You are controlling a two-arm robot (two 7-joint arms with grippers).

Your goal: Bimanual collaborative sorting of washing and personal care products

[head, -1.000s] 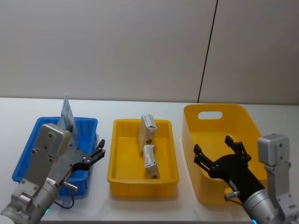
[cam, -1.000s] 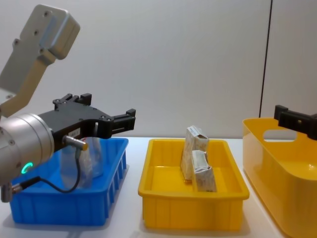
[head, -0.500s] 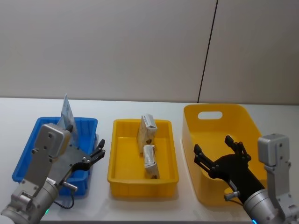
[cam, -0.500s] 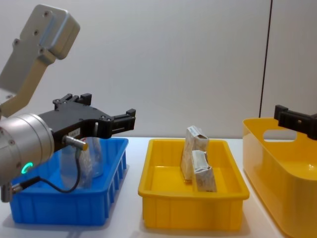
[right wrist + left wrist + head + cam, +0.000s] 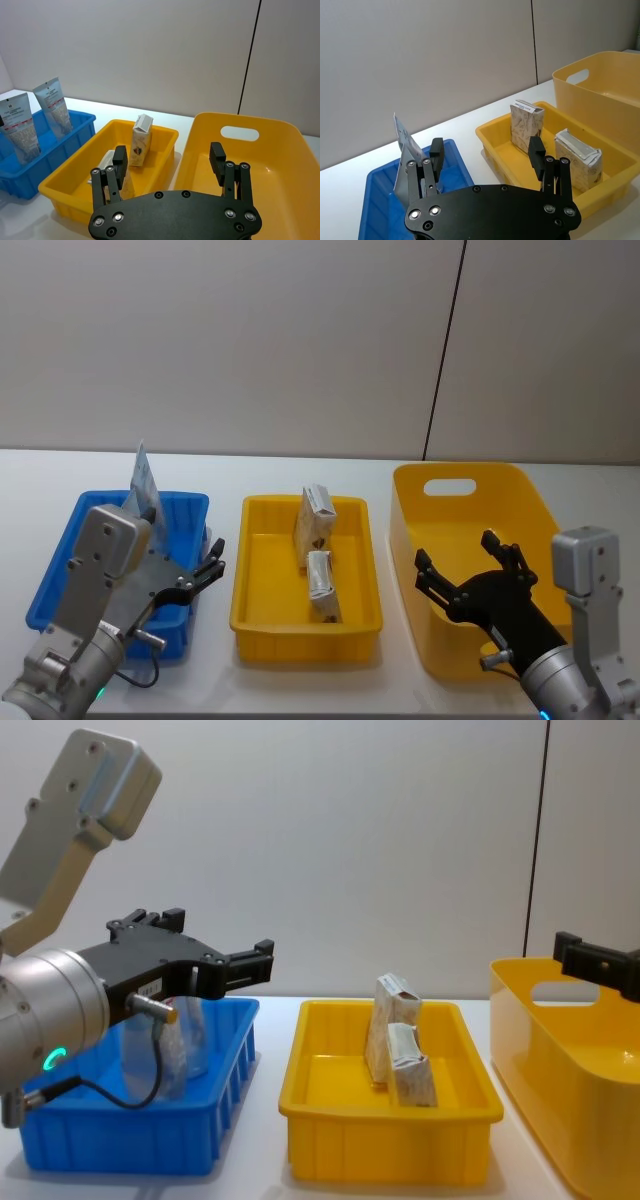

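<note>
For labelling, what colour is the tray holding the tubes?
The tray is blue, best in right wrist view.

Blue bin (image 5: 182,502), ylw tray (image 5: 305,627), ylw tub (image 5: 447,652) on white tbl (image 5: 300,678).

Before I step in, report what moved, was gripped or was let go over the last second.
Nothing visibly changed. The left gripper stays open by the blue bin, and the right gripper stays open at the large yellow bin. The tubes remain in the blue bin, and the two packs remain in the middle yellow tray.
</note>
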